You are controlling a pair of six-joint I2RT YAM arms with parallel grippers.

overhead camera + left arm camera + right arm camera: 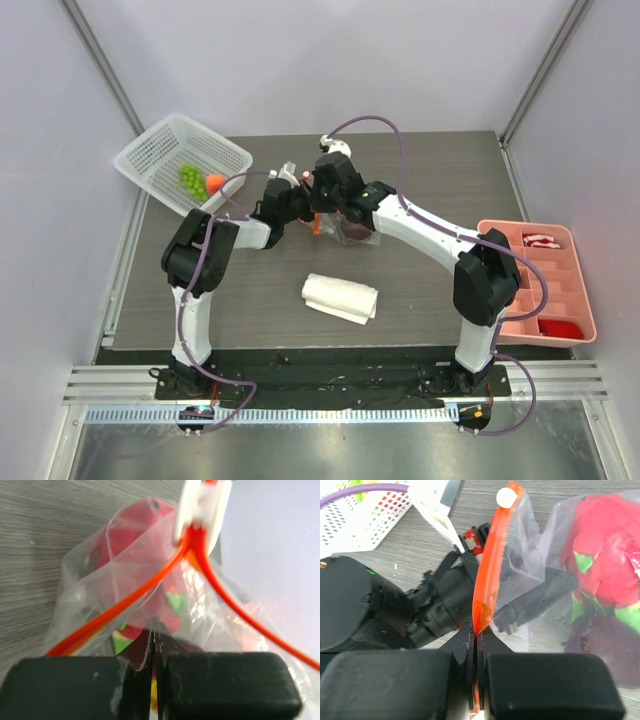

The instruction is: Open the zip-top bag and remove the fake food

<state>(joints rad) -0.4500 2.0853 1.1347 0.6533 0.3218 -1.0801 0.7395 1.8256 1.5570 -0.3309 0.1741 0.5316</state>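
Note:
The clear zip-top bag (352,222) is held up at mid-table between both grippers. My left gripper (155,650) is shut on a fold of its clear film, just below the mouth. In the left wrist view the two orange-red zipper strips (150,582) spread apart below the white slider (202,505). My right gripper (477,630) is shut on the end of the orange zipper strip (487,575). Inside the bag I see the red-pink dragon fruit (605,545) with green leaves and a dark purple fruit (605,647). Green grapes (190,178) and a small orange (215,183) lie in the white basket (150,155).
A folded white cloth (340,297) lies in front of the arms. A pink divided tray (545,300) with red items stands at the right edge. The white basket sits at the back left, close to the left arm.

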